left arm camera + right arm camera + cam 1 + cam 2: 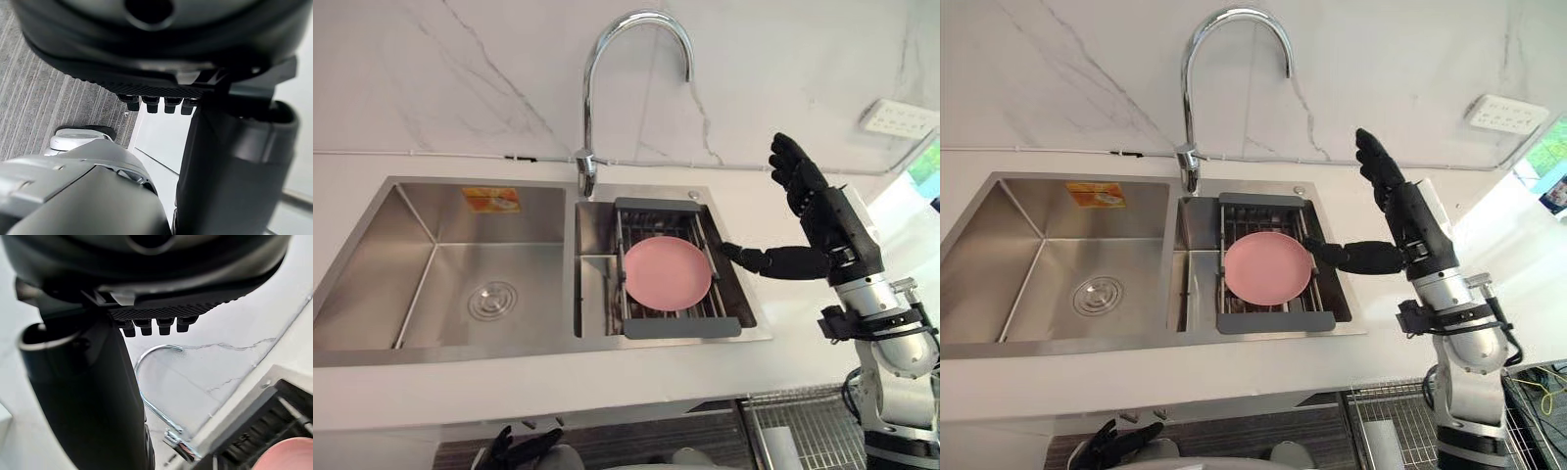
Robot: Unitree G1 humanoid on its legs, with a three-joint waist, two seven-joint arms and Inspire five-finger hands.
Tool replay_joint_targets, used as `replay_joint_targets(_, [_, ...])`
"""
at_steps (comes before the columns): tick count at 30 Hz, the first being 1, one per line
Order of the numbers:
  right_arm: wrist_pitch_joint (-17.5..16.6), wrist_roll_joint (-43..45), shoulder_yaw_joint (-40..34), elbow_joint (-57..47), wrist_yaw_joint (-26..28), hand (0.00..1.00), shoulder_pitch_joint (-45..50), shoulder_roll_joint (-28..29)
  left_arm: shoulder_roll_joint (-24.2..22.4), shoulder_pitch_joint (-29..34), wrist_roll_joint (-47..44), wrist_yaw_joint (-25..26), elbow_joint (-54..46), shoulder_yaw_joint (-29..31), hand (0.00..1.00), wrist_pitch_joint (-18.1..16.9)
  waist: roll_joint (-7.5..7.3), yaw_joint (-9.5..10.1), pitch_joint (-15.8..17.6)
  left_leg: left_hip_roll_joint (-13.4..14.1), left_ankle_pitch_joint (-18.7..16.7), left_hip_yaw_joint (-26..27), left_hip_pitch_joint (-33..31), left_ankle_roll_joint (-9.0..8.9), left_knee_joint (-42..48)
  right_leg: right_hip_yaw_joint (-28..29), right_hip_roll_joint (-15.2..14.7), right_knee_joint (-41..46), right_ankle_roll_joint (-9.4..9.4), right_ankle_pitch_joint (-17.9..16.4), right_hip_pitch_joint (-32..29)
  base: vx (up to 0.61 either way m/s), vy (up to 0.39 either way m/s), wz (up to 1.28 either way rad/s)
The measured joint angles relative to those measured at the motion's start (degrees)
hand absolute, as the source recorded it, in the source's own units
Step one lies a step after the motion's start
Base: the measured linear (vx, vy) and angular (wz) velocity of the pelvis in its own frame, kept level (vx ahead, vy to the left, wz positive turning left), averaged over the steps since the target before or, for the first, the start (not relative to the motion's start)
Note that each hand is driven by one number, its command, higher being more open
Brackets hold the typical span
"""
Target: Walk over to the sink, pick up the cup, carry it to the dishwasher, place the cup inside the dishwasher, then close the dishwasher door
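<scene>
While the right hand [822, 220] hovers spread just right of the pink plate [667, 273] on the rack [682, 329], the left wrist view shows the left hand [161, 85] relaxed above striped floor [44, 98].

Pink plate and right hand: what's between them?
Only the right side of the drain rack, in both eye views. The open right hand points its thumb at the pink plate across it.

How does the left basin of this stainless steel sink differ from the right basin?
The left steel basin is much wider than the right basin. The left basin shows its round drain and an orange sticker on its back wall; the right basin holds a grey dish rack carrying a round pink plate. Both are brushed steel, sharing one rim.
</scene>
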Motion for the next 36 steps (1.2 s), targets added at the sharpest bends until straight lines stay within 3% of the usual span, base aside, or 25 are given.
replay_joint_targets(3, [0.16, -5.59, 1.84, -0.04, 3.03, 1.00, -0.73, -4.11, 0.44, 0.00, 0.33, -0.11, 0.37, 0.33, 1.00, 0.29, -0.26, 0.04, -0.40, 0.43, 0.56, 1.39, 0.35, -0.55, -0.28, -0.15, -0.16, -0.18, 0.04, 0.14, 0.29, 0.06, -0.013, 0.04])
replay_joint_targets(14, [-0.67, -22.81, 11.33, -0.02, 12.67, 1.00, -6.75, -9.65, 1.34, 0.18, 1.59, -0.88, 2.27, 0.20, 1.00, 1.74, -0.84, 0.21, -2.97, -0.64, 2.00, 2.19, 3.14, -1.72, -4.50, -0.13, 0.14, -3.69, 0.30, 1.57, 2.35, 0.01, 0.002, 0.00])
replay_joint_targets(20, [-1.84, -29.49, 16.93, 0.34, 14.35, 1.00, -8.87, -11.57, 1.36, 0.19, 2.65, -0.94, 2.83, -0.17, 1.00, 2.26, -0.62, 0.33, -3.70, -1.66, 4.38, 2.43, 5.03, -1.69, -8.81, -0.20, 0.19, -5.43, 0.14, 2.55, 3.18, -0.04, -0.016, 0.00])
replay_joint_targets(36, [-3.02, -37.30, 21.42, 3.30, 14.59, 1.00, -11.14, -14.51, 1.35, 0.61, 3.91, -0.93, 3.01, -0.68, 1.00, 3.42, 0.46, 1.08, -4.59, -3.33, 10.81, 3.29, 9.02, -1.52, -19.91, -0.12, 1.07, -8.48, -0.45, 4.56, 3.37, -0.01, -0.003, 0.00])
